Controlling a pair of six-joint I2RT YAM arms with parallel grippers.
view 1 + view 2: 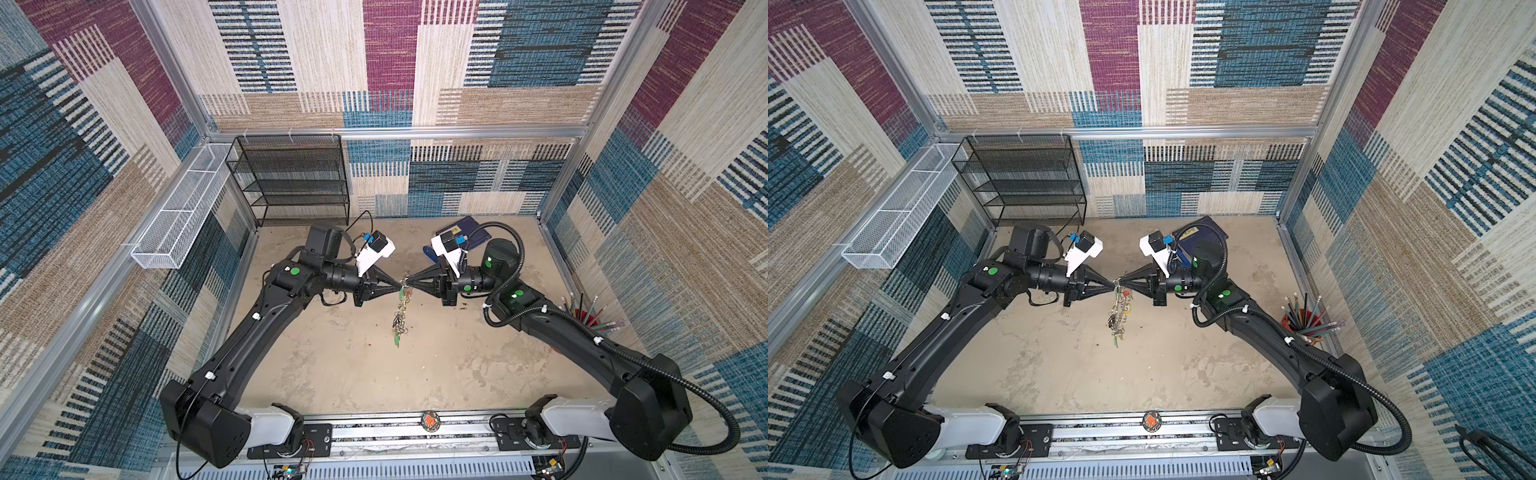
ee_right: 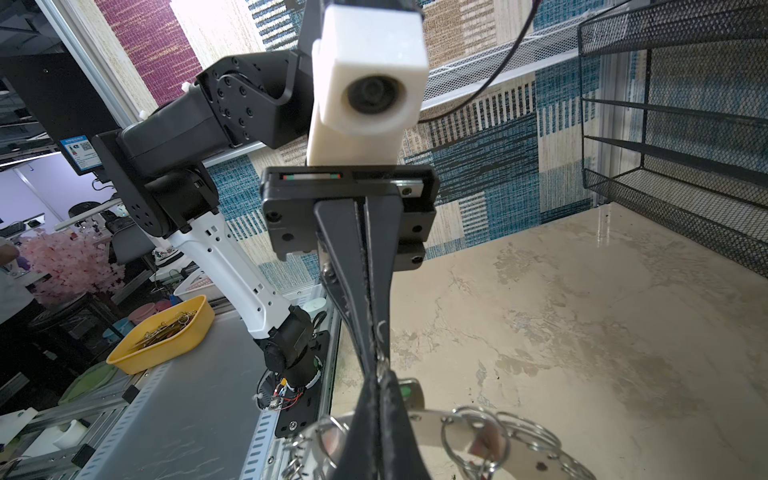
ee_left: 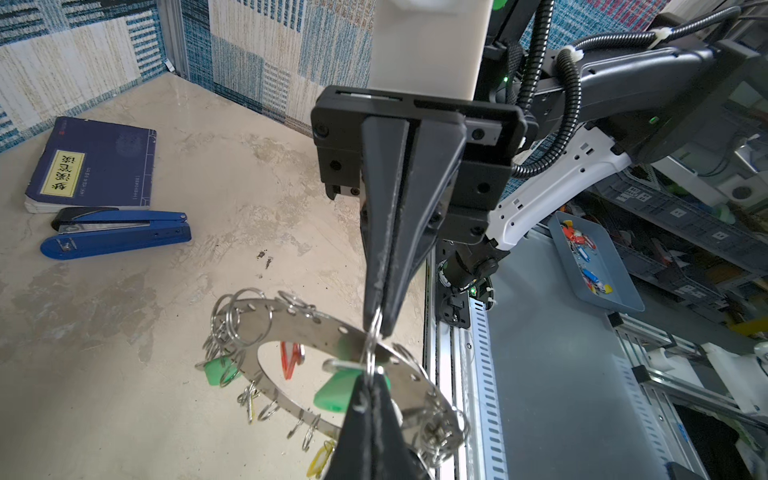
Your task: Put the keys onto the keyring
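In both top views the left gripper (image 1: pixel 397 286) and the right gripper (image 1: pixel 409 285) meet tip to tip above the middle of the bench (image 1: pixel 332 374). Each has its fingers pressed together. The keyring (image 1: pixel 400 316) hangs edge-on from that meeting point, clear of the surface as far as I can judge, and I see no loose key on the bench. In the left wrist view the right gripper (image 3: pixel 376 328) pinches one split ring (image 3: pixel 371 353) at the disc's rim. The left gripper (image 3: pixel 370 384) is closed at the opposite end of that ring, just beside a green tag (image 3: pixel 336 395); whether it grips the ring itself or the tagged piece I cannot tell. In the right wrist view the two pairs of closed tips touch just above the keyring (image 2: pixel 432 424). Right behind them is a small silver piece bearing green (image 2: pixel 409 391), possibly a key. My reading is that the green-tagged key is being threaded on, since nothing shows it fully round the ring. The black-tagged key is not visible in any view, so I cannot say whether it is on or left to do.
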